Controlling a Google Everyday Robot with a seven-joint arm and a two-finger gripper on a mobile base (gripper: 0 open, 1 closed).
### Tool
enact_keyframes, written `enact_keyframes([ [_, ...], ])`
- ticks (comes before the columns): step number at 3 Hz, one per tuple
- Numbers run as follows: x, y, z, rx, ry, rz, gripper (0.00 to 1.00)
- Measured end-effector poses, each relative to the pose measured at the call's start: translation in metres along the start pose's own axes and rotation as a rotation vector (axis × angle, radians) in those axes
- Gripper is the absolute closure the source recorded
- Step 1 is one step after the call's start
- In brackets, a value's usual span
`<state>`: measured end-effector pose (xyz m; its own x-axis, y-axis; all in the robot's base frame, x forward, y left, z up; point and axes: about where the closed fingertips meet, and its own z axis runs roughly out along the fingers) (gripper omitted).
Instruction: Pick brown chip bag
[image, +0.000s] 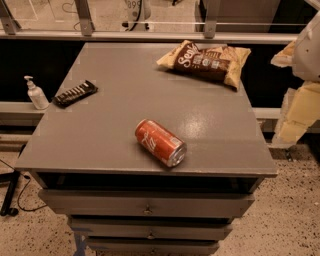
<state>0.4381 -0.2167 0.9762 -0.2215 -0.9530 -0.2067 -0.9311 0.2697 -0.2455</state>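
Note:
The brown chip bag (207, 61) lies flat at the back right of the grey tabletop (125, 110). It is crinkly, with a dark brown middle, tan-yellow ends and white script lettering. My gripper (295, 115) shows as white and cream parts at the right edge of the view. It hangs off the table's right side, to the right of the bag and a little nearer than it, and touches nothing.
A red soda can (160, 142) lies on its side near the table's front middle. A small flat black ridged packet (75, 93) lies at the left edge. A white pump bottle (35, 93) stands on a ledge left of the table. Drawers (147, 205) sit below the tabletop.

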Motion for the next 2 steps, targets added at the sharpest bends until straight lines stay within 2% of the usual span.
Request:
enact_keyframes([
  [1, 0.000, 0.000, 0.000, 0.000, 0.000, 0.000, 0.00],
  [2, 0.000, -0.015, 0.005, 0.008, -0.059, -0.011, 0.00],
])
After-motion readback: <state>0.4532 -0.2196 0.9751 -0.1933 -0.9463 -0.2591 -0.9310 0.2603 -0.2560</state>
